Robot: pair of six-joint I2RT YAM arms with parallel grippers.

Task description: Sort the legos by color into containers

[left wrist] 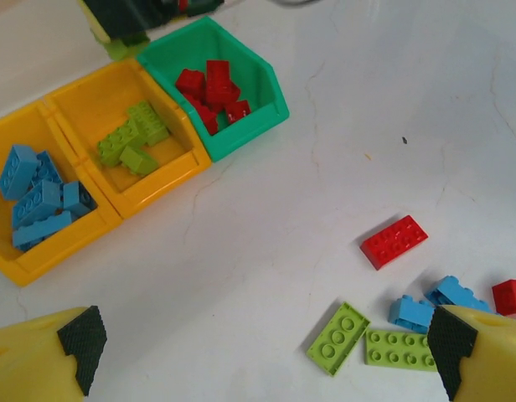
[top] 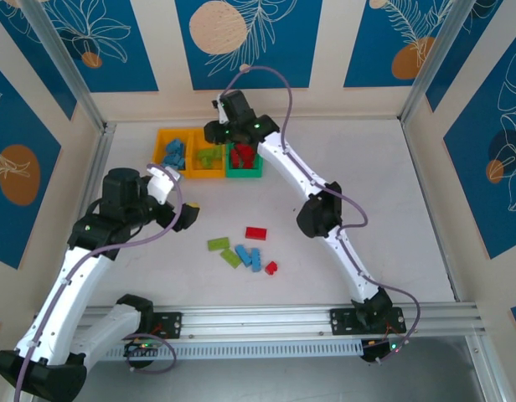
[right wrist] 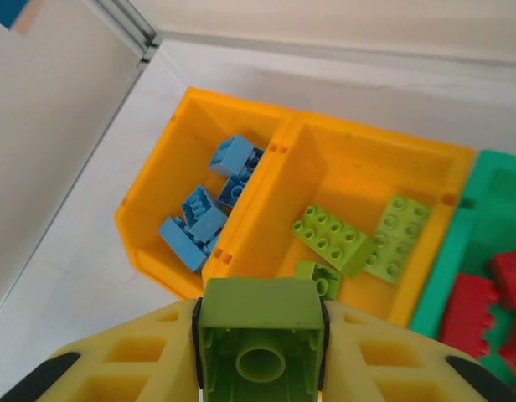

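Three containers stand side by side at the back. An orange-yellow bin point(top: 160, 146) holds blue legos point(right wrist: 203, 213), the middle orange-yellow bin point(top: 209, 174) holds light green legos point(right wrist: 333, 239), and a green bin point(top: 244, 174) holds red legos point(left wrist: 209, 90). My right gripper point(right wrist: 258, 356) hangs over the back part of the middle bin point(right wrist: 275, 201), shut on a light green lego point(right wrist: 258, 331) with its hollow underside toward the camera. My left gripper point(top: 178, 201) is wide open and holds nothing, above bare table to the left of the loose legos. Those are a red one point(left wrist: 394, 240), two green point(left wrist: 338, 337), two blue point(left wrist: 411, 312) and a small red point(top: 270, 268).
The loose legos lie in a cluster at the table's middle point(top: 245, 251). Walls close the table at the back and on both sides. An aluminium rail point(top: 266, 318) runs along the near edge. The right arm point(top: 321, 209) stretches diagonally from its base to the bins.
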